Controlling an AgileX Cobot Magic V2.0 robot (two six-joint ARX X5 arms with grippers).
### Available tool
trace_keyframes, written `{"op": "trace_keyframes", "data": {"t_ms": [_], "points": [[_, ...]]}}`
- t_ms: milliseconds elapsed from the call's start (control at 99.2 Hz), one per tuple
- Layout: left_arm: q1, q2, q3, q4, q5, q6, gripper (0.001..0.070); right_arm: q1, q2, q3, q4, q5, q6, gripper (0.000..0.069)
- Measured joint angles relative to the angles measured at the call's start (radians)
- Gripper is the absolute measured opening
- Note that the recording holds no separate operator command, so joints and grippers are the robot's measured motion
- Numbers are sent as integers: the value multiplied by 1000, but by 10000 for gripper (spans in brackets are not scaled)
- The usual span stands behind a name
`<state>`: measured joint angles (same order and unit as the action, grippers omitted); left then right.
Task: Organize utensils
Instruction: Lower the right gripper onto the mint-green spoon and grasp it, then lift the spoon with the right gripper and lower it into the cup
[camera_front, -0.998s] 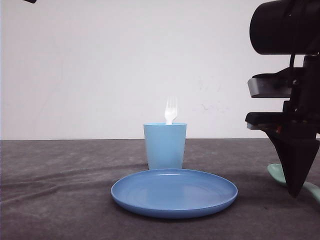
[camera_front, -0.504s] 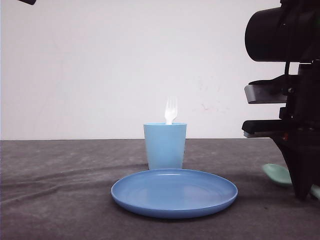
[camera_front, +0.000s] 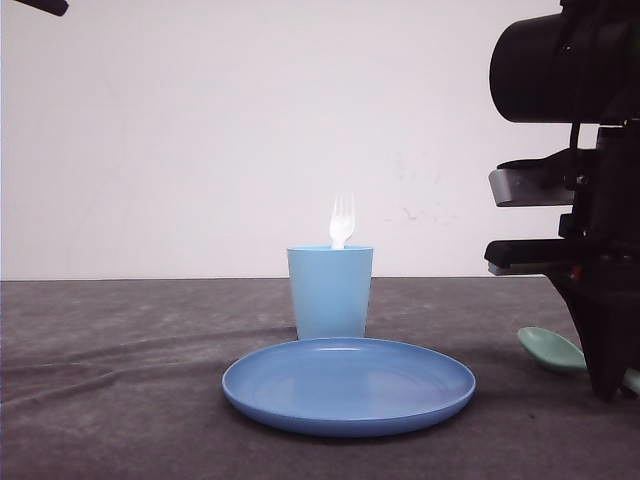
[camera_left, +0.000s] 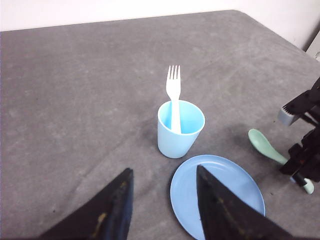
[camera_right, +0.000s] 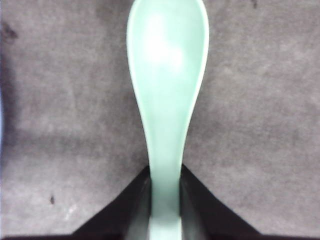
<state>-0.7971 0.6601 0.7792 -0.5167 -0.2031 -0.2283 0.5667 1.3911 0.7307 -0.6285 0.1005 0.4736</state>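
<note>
With the fork (camera_left: 173, 92) already in the cup (camera_left: 180, 128), the right gripper (camera_right: 165, 200) had its jaws closed on the spoon (camera_right: 167, 90) handle near the table's (camera_front: 120, 400) right edge, calling next for a lift toward the cup, while the left gripper (camera_left: 162, 205) hung open and empty.

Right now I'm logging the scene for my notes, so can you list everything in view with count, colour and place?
fork: one, white, standing tines up in the cup, leaning on its rim
spoon: one, mint green, lying on the table to the right of the plate, its handle between the right jaws
cup: one, light blue, upright just behind the plate
plate: one, blue, round, lying flat at the table's front centre
table: one, dark grey cloth-like surface
wall: one, white, behind the table
left gripper: one, black, raised above the table, jaws open and holding nothing
right gripper: one, black, down at the table, jaws closed on the spoon's handle
</note>
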Motion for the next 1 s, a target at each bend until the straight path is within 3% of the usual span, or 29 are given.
{"op": "trace_keyframes", "data": {"t_ms": [333,544,736,998], "points": [[0,0,0,-2,0,0,229,46,-177,192,23,61,-49,81],[0,0,0,-1,0,0,229,130,-189,297,239,61,-134,81],[0,0,0,1,0,0,229,177,-132,297,457,60,-173,80],[0,15,0,2,0,0,229,188,37,297,612,76,-217,79]]}}
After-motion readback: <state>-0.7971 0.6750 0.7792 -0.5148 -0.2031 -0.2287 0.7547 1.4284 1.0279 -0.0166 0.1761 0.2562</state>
